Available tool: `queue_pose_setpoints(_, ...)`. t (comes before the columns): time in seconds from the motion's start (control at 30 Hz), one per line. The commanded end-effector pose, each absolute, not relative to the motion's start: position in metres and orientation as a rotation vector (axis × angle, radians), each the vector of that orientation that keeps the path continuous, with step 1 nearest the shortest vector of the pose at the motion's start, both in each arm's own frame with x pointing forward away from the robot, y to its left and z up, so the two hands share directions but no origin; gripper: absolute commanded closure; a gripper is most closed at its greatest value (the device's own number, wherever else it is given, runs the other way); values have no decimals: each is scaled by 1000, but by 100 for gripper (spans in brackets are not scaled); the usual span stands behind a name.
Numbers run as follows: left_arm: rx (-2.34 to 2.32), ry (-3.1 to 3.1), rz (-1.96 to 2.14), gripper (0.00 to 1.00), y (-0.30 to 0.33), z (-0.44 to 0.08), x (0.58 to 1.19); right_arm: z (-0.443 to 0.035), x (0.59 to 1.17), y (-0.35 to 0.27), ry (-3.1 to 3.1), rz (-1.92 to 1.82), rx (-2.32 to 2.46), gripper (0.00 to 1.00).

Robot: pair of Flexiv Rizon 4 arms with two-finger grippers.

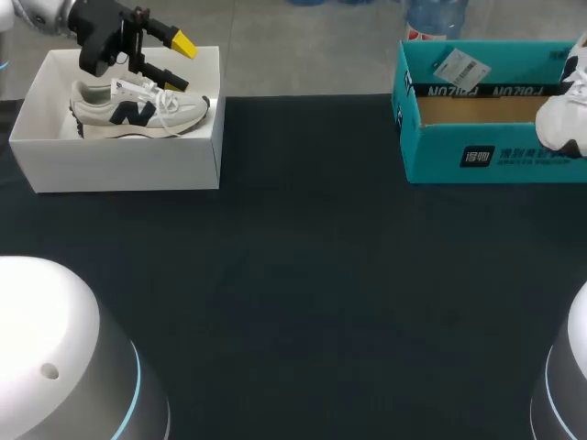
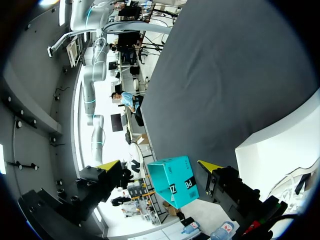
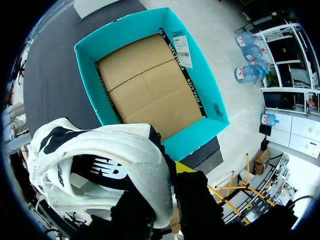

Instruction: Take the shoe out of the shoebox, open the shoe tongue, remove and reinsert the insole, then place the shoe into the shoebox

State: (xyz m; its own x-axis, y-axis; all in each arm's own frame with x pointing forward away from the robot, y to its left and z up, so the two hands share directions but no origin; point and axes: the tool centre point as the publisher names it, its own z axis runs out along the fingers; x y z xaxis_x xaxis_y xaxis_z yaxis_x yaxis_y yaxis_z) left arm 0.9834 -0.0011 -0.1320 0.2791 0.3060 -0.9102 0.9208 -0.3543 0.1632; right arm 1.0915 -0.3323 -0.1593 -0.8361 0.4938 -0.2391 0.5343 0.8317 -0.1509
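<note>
Clamping shoe (image 3: 100, 150) in right end effector (image 3: 167, 172) above box (image 3: 125, 25), far-right desk corner; aiming to clear its walls fully, with left end effector (image 1: 174, 62) apart.

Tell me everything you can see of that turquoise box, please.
The turquoise shoebox is cardboard, lidless, open upward, its brown floor bare. A white label sits on one wall, dark print along the inner rim. It stands at the dark table's far right. A white shoe, held in the right gripper, hangs over one end; contact cannot be told.
</note>
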Motion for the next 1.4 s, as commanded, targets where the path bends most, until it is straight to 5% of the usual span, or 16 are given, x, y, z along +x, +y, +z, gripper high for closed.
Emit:
queue_pose_setpoints(0.03,1825,1109,-1070,0,-1,-132,984,-151,1095,-328,2535,-277,1608,100)
queue_pose_setpoints(1.4,1825,1109,-1070,0,-1,-132,984,-161,1089,-335,2311,-180,1971,100)
